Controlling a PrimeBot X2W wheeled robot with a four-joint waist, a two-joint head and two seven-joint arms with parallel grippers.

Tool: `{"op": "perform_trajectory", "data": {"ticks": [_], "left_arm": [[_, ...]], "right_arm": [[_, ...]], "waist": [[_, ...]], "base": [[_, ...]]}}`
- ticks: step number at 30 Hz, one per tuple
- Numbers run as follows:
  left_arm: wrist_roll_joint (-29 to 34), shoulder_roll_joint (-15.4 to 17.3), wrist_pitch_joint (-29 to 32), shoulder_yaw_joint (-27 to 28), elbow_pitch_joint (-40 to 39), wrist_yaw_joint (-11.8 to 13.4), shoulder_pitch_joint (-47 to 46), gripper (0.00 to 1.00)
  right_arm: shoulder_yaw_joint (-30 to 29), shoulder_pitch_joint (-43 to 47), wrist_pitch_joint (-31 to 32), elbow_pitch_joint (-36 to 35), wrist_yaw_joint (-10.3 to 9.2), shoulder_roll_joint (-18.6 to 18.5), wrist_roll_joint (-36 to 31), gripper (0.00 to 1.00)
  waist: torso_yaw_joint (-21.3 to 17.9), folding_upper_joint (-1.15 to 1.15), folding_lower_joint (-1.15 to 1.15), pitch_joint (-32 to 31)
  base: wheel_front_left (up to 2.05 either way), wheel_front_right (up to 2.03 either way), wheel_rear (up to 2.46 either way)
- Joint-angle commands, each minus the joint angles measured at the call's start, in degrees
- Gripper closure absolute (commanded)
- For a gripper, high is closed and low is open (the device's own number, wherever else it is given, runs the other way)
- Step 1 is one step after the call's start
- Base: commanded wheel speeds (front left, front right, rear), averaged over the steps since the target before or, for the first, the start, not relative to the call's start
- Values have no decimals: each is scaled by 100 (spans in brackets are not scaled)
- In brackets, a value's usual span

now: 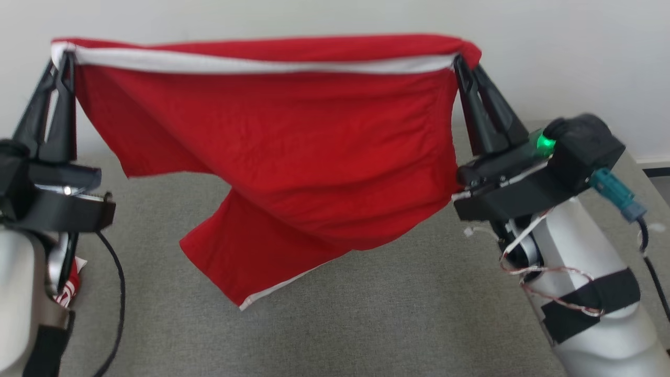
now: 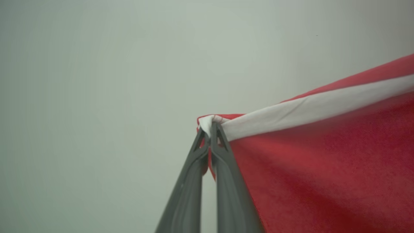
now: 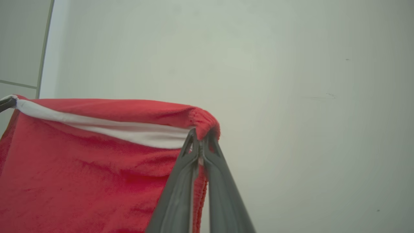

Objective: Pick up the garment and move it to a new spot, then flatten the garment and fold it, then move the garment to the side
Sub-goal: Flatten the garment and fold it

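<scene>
A red garment [image 1: 272, 157] with a white band along its top edge hangs stretched in the air between my two grippers, above the grey surface [image 1: 366, 324]. My left gripper [image 1: 63, 57] is shut on its upper left corner, seen close in the left wrist view, where the left gripper [image 2: 209, 129] pinches white and red cloth [image 2: 323, 155]. My right gripper [image 1: 459, 60] is shut on the upper right corner; in the right wrist view the right gripper [image 3: 200, 137] clamps the bunched red edge [image 3: 97, 161]. The garment's lower part droops to a point with a white hem at the lower left.
A pale wall [image 1: 314, 15] stands behind the garment. The grey cloth-covered surface runs under it and toward me. A bit of red-and-white cloth [image 1: 70, 288] shows beside my left forearm. The floor [image 1: 659, 178] begins past the surface's right edge.
</scene>
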Motion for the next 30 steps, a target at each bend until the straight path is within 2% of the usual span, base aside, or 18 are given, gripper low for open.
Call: {"op": "perform_trajectory", "data": {"ticks": [1, 4, 8, 13, 16, 20, 24, 30], "left_arm": [[31, 84, -19, -79, 105, 15, -190, 100], [62, 220, -19, -262, 408, 15, -562, 100], [80, 258, -19, -458, 730, 15, -1145, 100], [235, 139, -19, -670, 1085, 24, -1932, 100], [319, 47, -19, -703, 1251, 101, -2463, 100], [472, -67, -19, -767, 1386, 228, -3201, 100], [580, -155, -19, -847, 1418, 254, -3776, 100], [814, -299, -19, -980, 1331, 510, -4605, 100]], "right_arm": [[43, -182, 1, 72, -13, -69, 38, 100], [65, -529, 2, 264, -13, -123, 137, 100], [153, -1112, 0, 466, -13, -285, -60, 100], [143, -1951, 1, 711, -13, -516, -296, 100], [19, -2495, 1, 834, -13, -693, -501, 100], [192, -3294, 2, 1030, -13, -979, -888, 100], [207, -3888, 1, 1263, -13, -1176, -1103, 100], [-20, -4729, 2, 1583, -13, -1307, -1474, 100]], "waist": [[21, 0, 0, 69], [47, 0, 0, 215], [93, 0, 0, 657], [202, 0, 0, 1411], [306, 0, 0, 1932], [445, 0, 0, 2556], [550, 0, 0, 2915], [743, 0, 0, 3371]], "base": [[0, 0, 0], [0, 0, 0], [0, 0, 0], [0, 0, 0], [0, 0, 0], [0, 0, 0], [0, 0, 0], [0, 0, 0]]}}
